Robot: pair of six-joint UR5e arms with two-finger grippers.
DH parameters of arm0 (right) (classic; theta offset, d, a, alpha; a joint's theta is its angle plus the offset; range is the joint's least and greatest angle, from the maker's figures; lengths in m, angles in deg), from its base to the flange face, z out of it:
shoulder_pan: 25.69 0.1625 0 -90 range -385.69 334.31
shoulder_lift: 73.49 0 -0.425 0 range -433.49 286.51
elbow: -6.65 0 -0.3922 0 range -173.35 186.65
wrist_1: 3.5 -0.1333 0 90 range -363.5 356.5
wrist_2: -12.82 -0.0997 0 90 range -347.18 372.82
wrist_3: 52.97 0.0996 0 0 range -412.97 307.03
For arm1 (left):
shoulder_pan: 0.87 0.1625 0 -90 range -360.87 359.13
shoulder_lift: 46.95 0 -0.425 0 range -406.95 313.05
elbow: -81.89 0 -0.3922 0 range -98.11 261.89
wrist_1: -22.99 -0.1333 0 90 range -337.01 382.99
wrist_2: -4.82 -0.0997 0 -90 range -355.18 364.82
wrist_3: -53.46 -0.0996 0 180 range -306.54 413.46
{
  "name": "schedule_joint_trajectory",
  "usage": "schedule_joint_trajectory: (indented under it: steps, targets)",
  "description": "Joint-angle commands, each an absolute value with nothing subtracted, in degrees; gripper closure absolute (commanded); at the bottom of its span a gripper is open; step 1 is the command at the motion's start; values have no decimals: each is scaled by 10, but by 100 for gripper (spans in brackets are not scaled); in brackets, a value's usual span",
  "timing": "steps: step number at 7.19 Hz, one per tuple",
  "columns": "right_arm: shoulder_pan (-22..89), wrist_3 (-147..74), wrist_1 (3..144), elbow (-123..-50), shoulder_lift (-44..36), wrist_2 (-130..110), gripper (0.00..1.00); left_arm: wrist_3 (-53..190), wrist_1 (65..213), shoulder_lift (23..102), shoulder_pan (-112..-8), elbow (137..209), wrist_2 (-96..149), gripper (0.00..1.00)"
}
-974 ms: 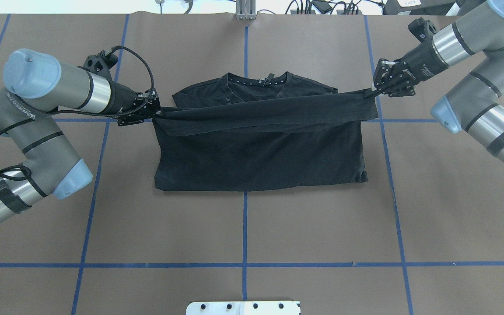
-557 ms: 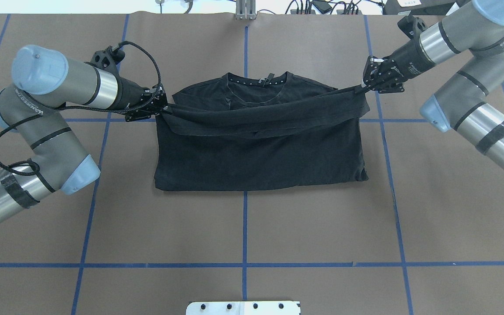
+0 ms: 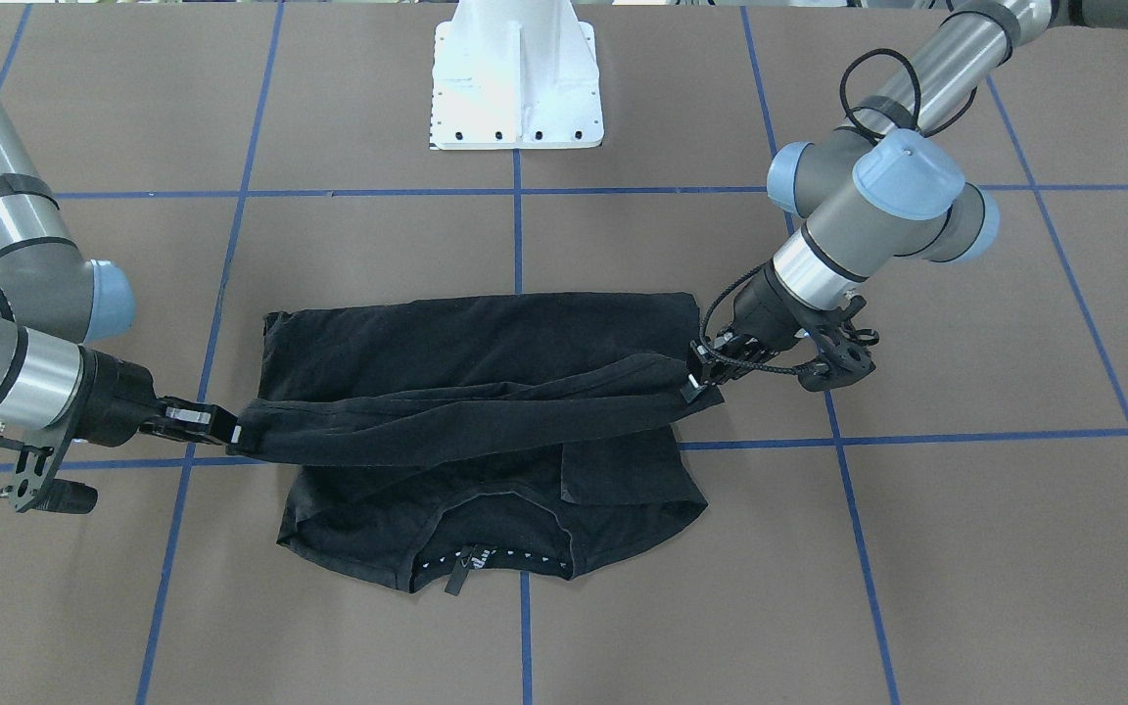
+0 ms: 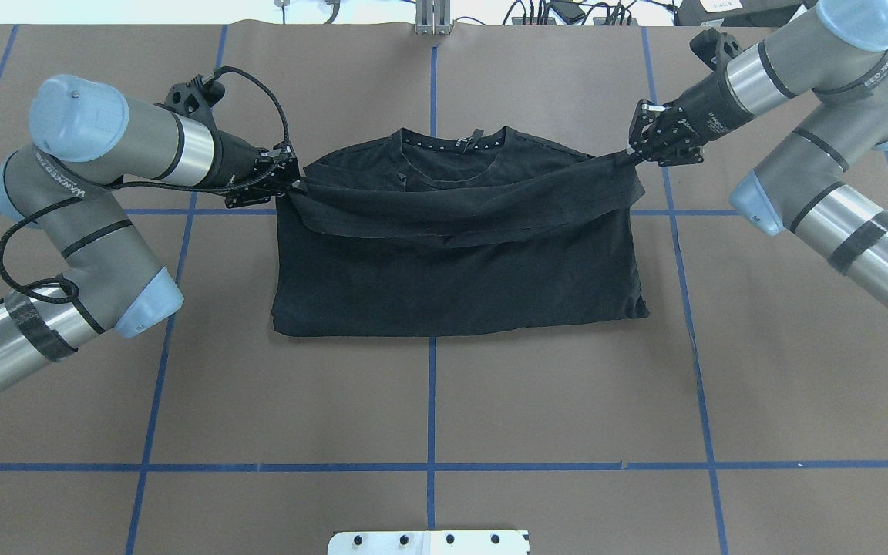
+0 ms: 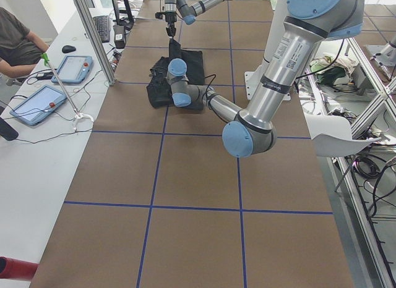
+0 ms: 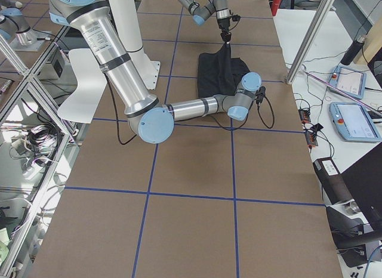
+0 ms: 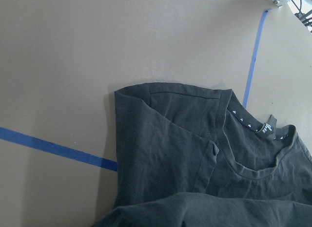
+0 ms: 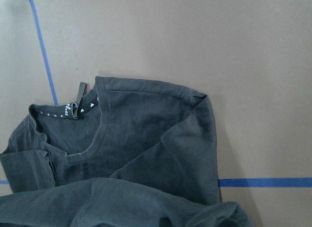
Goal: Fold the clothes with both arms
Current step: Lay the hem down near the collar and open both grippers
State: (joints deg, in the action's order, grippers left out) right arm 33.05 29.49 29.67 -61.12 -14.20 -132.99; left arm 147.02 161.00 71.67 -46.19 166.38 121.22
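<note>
The black T-shirt (image 4: 459,262) lies front side up on the table, collar at the far edge; its chest graphic is hidden. Its hem is lifted as a taut band (image 4: 459,204) over the upper body of the shirt. My left gripper (image 4: 288,183) is shut on the band's left corner, on the right in the front-facing view (image 3: 696,380). My right gripper (image 4: 632,154) is shut on the right corner, on the left in the front-facing view (image 3: 231,429). The wrist views show the collar (image 7: 253,139) (image 8: 73,110) and shoulders flat below the held band.
The brown table cover (image 4: 444,401) carries blue tape grid lines. The white pedestal base (image 3: 517,78) stands at the robot's side. Cables and equipment lie beyond the far edge (image 4: 567,11). Operators' tablets (image 5: 37,102) sit on a side bench.
Both grippers have carried the shirt's hem band farther toward the collar and drawn slightly closer together; the band now sags over the shoulders. The rest of the shirt has stayed put.
</note>
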Motion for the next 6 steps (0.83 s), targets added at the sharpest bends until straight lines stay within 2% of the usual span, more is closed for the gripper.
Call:
schedule_joint_trajectory:
  steps: [1, 4, 5, 6]
  targets:
    - [335, 296, 305, -608, -142, -1329, 0, 1467, 1608, 713, -463, 1657, 1196, 0]
    - [340, 306, 309, -625, -134, -1348, 0, 1442, 1604, 701, -473, 1680, 1202, 0]
    - [335, 317, 316, -657, -106, -1361, 0, 1442, 1604, 674, -474, 1717, 1219, 0]
    - [295, 323, 316, -706, -44, -1350, 0, 1442, 1603, 651, -476, 1750, 1228, 0]
